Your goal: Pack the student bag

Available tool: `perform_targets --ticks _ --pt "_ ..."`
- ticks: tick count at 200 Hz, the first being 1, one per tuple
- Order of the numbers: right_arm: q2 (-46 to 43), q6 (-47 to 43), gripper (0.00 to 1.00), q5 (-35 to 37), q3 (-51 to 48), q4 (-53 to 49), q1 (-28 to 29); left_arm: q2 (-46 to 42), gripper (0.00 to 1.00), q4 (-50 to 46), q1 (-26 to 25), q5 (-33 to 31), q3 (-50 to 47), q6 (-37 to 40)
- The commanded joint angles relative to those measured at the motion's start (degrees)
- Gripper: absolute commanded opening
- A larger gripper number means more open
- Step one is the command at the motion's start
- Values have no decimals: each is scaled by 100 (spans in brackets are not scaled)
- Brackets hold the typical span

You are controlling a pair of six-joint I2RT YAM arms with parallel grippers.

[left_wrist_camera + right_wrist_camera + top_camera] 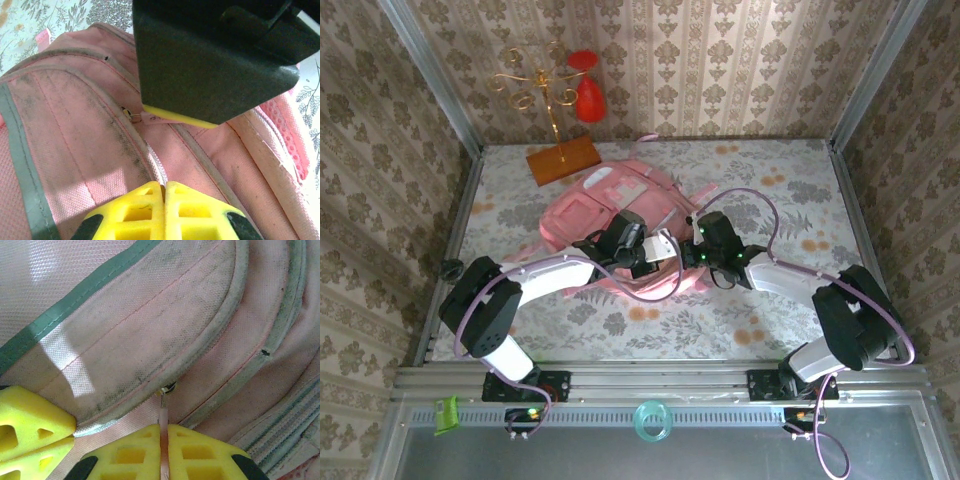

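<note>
Pink student bag [590,210], where's it being kept atm? And what's being gripped by what?

Reply: It's being carried flat by the floral table [770,290], roughly mid-table, front pockets up, with both arms being stretched over its near side. The thin pink zipper pull [163,415] is being pinched by the right gripper [163,432]. Its yellow fingers are being held clenched on the tab, right below the little metal slider [169,388].

And the left one?

Reply: The left gripper [164,192] is being held fully clenched too, with the yellow fingertips being pressed together right at the grey-white pocket trim [145,155], just beside the right gripper. Whether any fabric is actually being caught in there can't be told, tbh. Grubby dark smudges are being shown all over the pocket panel [75,135], lol.
</note>
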Motion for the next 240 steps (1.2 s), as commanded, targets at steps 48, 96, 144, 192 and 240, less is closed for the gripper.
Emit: perform_targets --ticks 48,96,144,192,240 --pt "253 151 17 -213 -161 208 10 -239 0 160 167 242 -134 -237" --pt "356 192 11 -91 -164 333 88 -322 0 110 203 221 -236 -229" --pt "-75 23 0 852 -120 -298 -16 -982 0 -194 518 330 -679 -148" --pt "-294 154 0 1606 140 -1035 -233 -1681 0 -640 830 354 -1172 -81" --pt "-742 -84 0 323 -83 -326 -32 -2002 39 -642 904 51 -1327 -439"
